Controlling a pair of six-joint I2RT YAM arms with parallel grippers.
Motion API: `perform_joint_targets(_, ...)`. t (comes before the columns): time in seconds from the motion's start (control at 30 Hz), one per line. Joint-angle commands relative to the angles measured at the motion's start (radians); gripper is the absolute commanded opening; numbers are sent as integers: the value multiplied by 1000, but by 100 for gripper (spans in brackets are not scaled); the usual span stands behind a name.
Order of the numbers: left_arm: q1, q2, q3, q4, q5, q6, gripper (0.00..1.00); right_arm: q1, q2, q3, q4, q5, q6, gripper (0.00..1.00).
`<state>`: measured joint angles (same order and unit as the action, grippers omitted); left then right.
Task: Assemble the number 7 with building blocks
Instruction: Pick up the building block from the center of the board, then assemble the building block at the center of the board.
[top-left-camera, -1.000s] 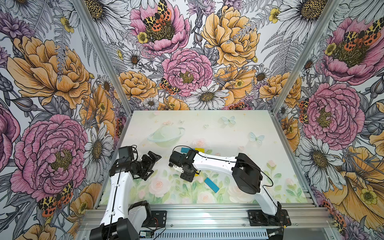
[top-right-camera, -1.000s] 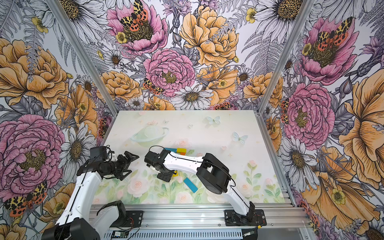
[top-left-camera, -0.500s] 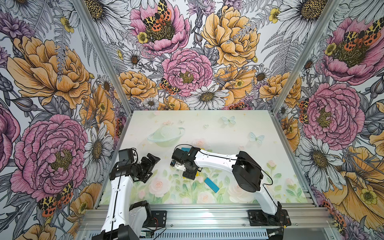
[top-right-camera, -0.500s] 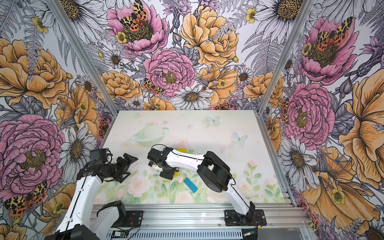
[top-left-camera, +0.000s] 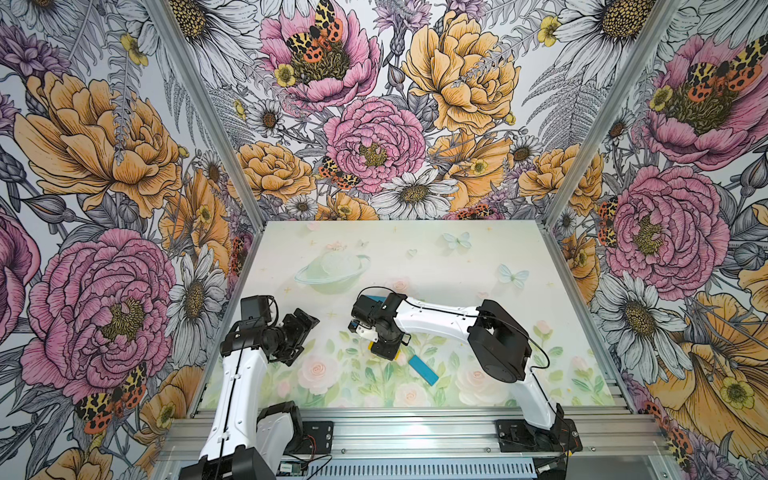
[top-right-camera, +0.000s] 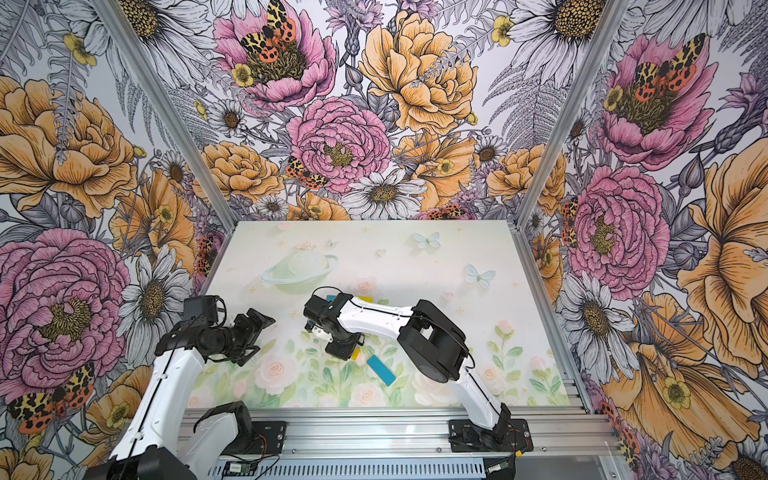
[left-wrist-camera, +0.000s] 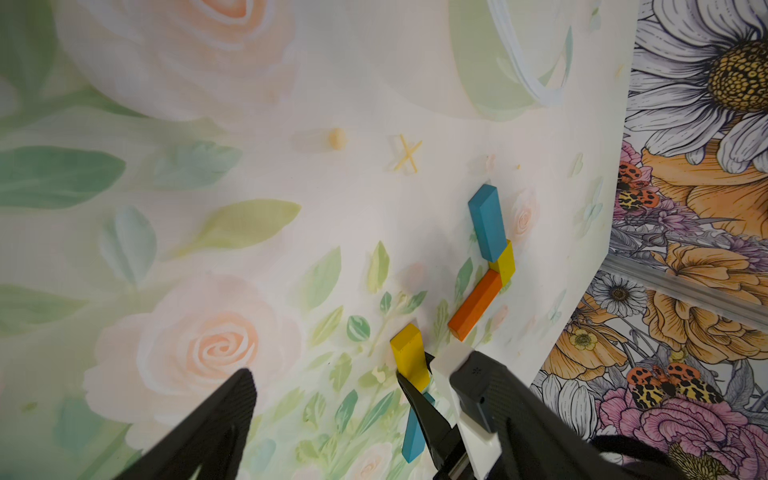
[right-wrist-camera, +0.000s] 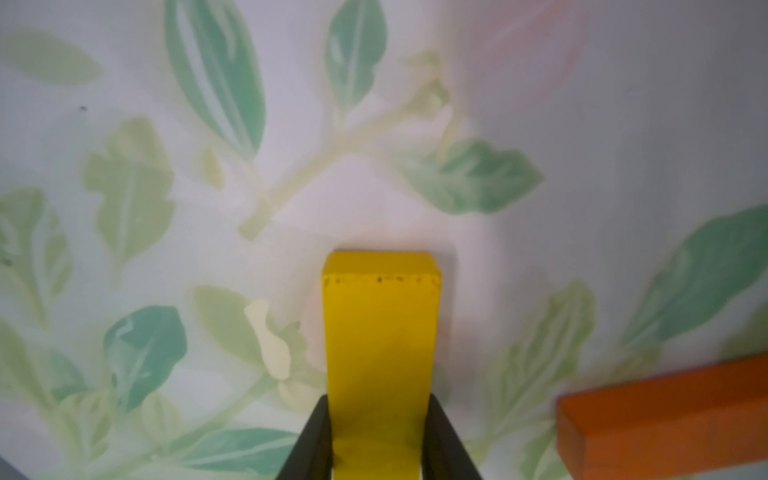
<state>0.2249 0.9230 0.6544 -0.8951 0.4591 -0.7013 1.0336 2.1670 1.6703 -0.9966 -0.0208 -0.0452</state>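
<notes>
three walls close round me, all loud floral wallpaper: back wall (top-left-camera: 374, 124), left wall (top-left-camera: 104, 166), right wall (top-left-camera: 685, 208), with pink and orange blooms, daisies, moths. aluminium post (top-left-camera: 210, 112) in each back corner. my tabletop mat (top-left-camera: 478, 266) is pale pastel: roses (top-left-camera: 318, 370), ringed planet (top-left-camera: 332, 270), butterfly (top-left-camera: 457, 240). ribbed metal rail (top-left-camera: 415, 432) along the near edge. light soft, even.

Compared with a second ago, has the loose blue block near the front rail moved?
No. The blue block lies at the same spot and the same angle relative to the front rail.
</notes>
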Motion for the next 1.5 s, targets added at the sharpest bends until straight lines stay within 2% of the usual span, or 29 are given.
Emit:
perform_joint_targets(0.0,-34,3,28,-11,-17,-7,91,25,-82,-9,23,7,153,18)
perform_joint_targets(0.2,-131,51,7,-15,-30,4,97,88,-135,29,16,46,491,13)
perform_joint_targets(0.3,-214,109,16,-17,-41,13,99,116,-137,27,16,78,674,7)
perform_joint_targets(0.47,-354,148,60,-45,-105,20,99,146,-119,4,16,157,902,2)
perform_joint_targets(0.73,-353,109,81,-85,-127,72,99,146,-139,-121,16,196,1178,3)
perform_joint_targets(1.03,-343,109,91,-95,-88,93,99,119,-142,-147,18,181,1287,4)
perform_joint_targets(1.17,-334,113,89,-96,-65,105,99,97,-133,-135,18,151,1294,14)
perform_joint_targets(1.47,-311,122,88,-102,-22,126,99,76,-110,-109,18,105,1306,15)
